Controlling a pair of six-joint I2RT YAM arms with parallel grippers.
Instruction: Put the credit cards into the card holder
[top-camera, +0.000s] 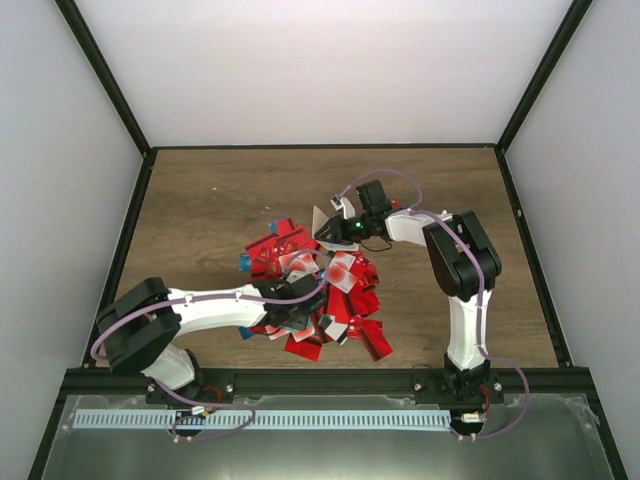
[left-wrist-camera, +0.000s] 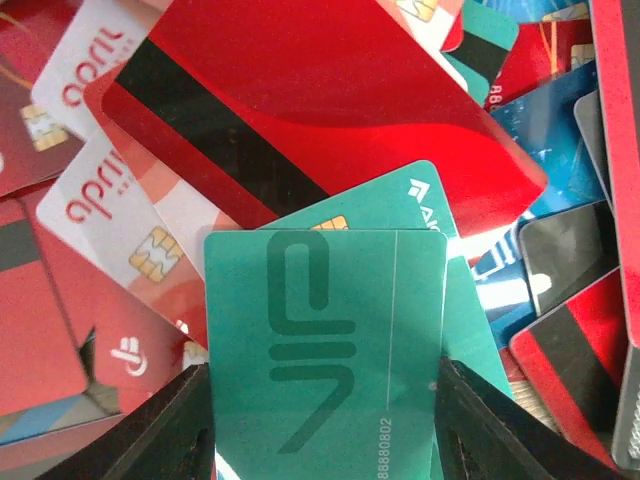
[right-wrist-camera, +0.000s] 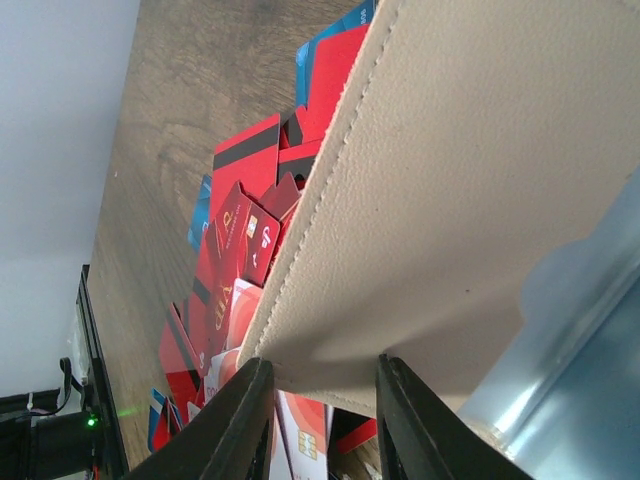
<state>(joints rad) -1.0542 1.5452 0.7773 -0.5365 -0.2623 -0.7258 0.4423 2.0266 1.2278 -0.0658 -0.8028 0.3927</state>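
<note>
Your left gripper (left-wrist-camera: 322, 392) was down in the cards (top-camera: 312, 345) at the middle of the bench (top-camera: 220, 200). Its jaws sat against both long edges of a teal card (left-wrist-camera: 325, 320) and looked clamped on it. That card's long axis ran 6 to 12 in the left wrist view, straight out ahead of the jaws, far short edge free.

Your right gripper (right-wrist-camera: 322, 388) was part open at the holder (right-wrist-camera: 470, 180), which stood on edge and tilted at the 12 o'clock rim of the cards. In the top view the holder lay at about 1 o'clock from your left gripper, near but not touching.

So you'd likely have needed to lift the teal card and carry it toward 1 o'clock, free short edge leading, long axis lined up with the holder's mouth. Couldn't tell which holder edge was the open one. The left arm was the one placed to feed the card. The right only had to present the holder.
</note>
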